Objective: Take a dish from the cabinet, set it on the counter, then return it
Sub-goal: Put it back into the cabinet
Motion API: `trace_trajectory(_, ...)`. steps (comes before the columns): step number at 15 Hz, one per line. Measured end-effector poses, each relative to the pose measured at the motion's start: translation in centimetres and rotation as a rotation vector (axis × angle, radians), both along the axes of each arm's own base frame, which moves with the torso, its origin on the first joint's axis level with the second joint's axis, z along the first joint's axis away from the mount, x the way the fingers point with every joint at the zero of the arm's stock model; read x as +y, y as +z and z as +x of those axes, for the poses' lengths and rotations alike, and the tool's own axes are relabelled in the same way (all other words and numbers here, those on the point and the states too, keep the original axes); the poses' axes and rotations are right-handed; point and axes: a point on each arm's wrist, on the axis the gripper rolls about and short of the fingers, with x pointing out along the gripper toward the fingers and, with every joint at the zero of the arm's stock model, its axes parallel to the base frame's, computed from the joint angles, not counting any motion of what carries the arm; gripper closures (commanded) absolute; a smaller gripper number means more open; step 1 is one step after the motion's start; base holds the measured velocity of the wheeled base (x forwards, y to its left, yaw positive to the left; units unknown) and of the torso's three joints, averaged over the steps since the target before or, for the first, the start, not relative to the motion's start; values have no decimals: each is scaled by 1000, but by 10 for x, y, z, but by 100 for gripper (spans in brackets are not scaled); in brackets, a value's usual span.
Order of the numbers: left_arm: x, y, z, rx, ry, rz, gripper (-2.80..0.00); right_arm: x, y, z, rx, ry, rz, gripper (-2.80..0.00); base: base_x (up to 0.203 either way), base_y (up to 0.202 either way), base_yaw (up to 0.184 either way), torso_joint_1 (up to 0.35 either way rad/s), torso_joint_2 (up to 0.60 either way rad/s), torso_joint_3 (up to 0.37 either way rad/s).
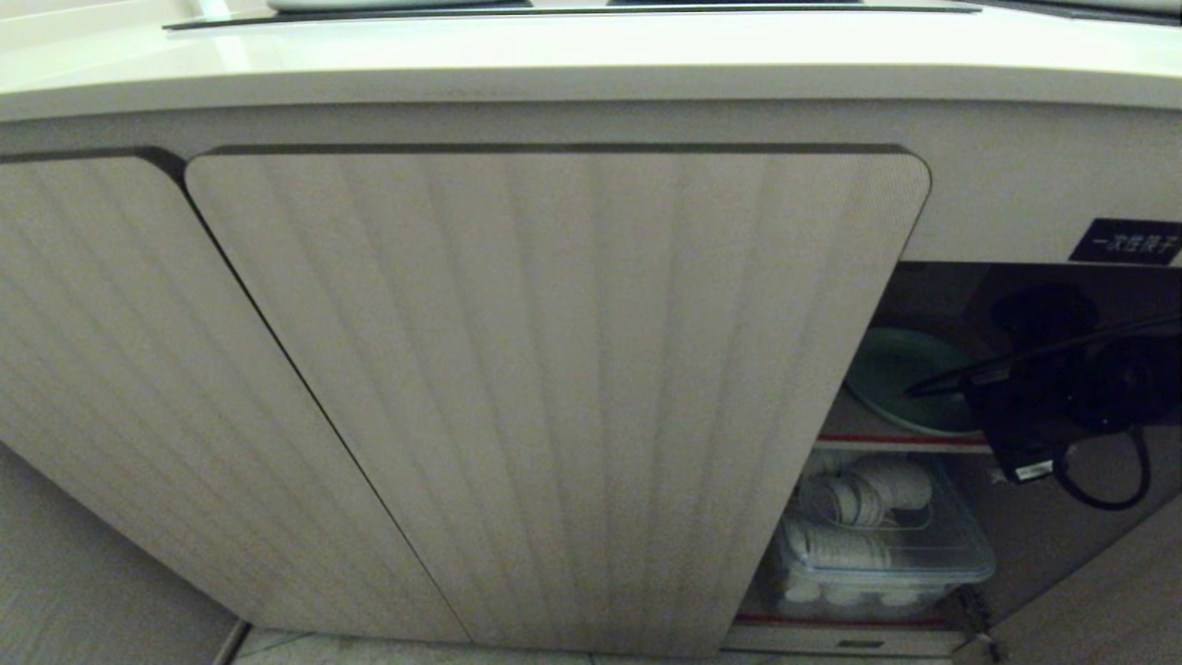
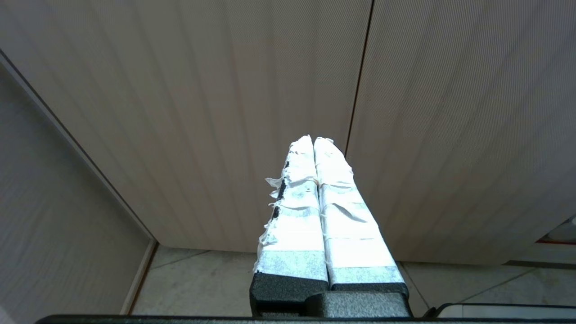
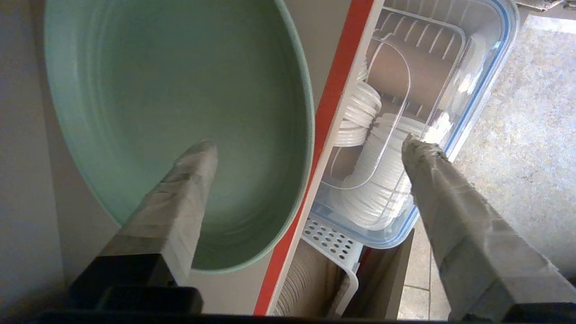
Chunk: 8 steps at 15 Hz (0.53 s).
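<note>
left edge of the dish at cabinet door

The cabinet has ribbed doors, and its right side is open. Inside is a shelf with a red front edge. A green plate lies flat on this shelf, close to the red edge. Under the shelf, on the cabinet's bottom board, sits a clear box with a blue rim. White ribbed cups lie in rows inside the box. A white tray with little holes shows just beside the box. The counter runs across the top of the cabinet. The floor below has pale tiles.
</note>
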Motion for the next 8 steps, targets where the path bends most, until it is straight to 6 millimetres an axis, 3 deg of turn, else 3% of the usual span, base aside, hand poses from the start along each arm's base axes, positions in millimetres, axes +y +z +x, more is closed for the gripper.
trace_trajectory(8,0,0,0,0,0,1,0,1,1,-11,21,36,-29,-280,0,0,0,0,0,0)
